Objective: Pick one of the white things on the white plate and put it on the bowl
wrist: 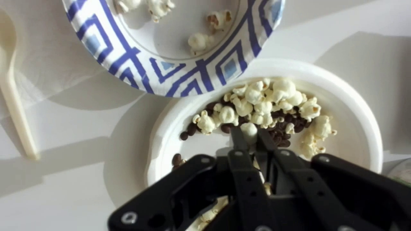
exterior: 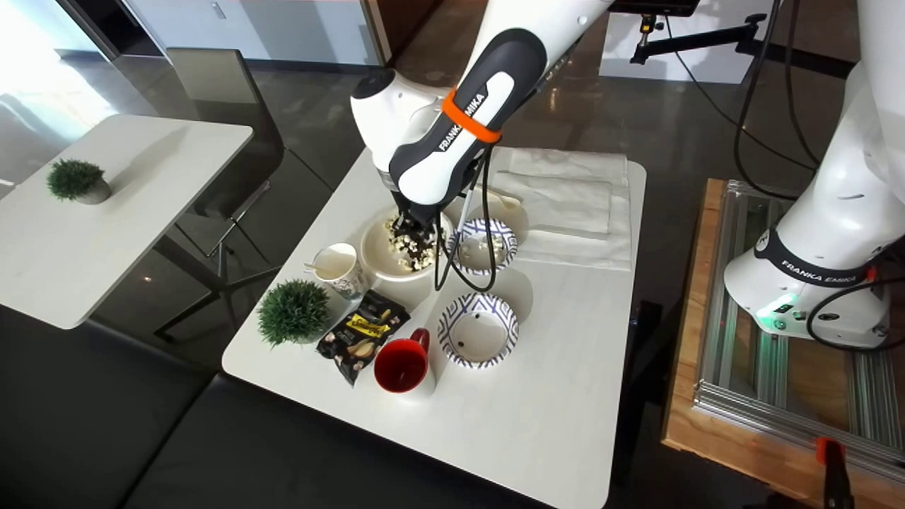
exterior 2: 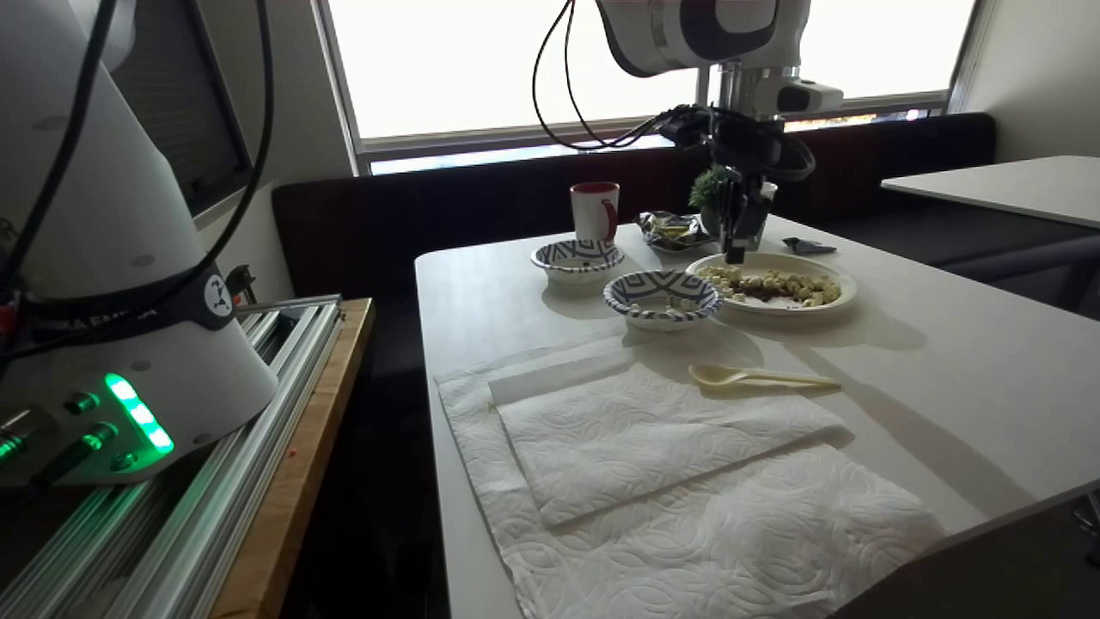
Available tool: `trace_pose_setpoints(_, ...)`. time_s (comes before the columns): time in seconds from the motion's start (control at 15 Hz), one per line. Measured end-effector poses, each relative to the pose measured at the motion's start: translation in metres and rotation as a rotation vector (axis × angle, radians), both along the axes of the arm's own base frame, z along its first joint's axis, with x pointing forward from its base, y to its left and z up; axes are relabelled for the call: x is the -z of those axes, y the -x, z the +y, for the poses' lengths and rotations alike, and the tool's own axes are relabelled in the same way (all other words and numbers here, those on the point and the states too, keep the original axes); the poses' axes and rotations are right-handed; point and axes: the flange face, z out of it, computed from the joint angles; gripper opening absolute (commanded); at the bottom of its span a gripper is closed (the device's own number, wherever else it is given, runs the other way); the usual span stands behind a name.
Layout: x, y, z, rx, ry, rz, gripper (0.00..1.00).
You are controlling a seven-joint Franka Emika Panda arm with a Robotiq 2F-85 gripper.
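In an exterior view I can read FRANKA EMIKA on the base [exterior: 813, 297] and, partly under an orange band [exterior: 468, 121], on the arm [exterior: 520, 63]; the yellow label [exterior: 368, 325] on the snack packet [exterior: 357, 346] I can't make out. In an exterior view the gripper [exterior 2: 736, 254] hangs above the white plate [exterior 2: 849, 291]. In the wrist view its jaws are narrow, holding a white lump [wrist: 249, 132]; more lie on the plate and in the patterned bowl [wrist: 199, 77].

A black packet [exterior: 363, 334] lies between a red-lined mug [exterior: 406, 367] and a green plant [exterior: 293, 312].
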Motion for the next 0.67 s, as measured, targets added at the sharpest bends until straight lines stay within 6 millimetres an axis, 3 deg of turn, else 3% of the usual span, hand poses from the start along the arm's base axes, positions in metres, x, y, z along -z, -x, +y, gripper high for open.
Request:
trace_pose_setpoints(0.33,-0.021,0.023,-0.012,-0.001,0.018,0.109,0.11)
trace_pose_setpoints(0.67,-0.024,0.049,-0.027,-0.022,0.03,0.232,0.11)
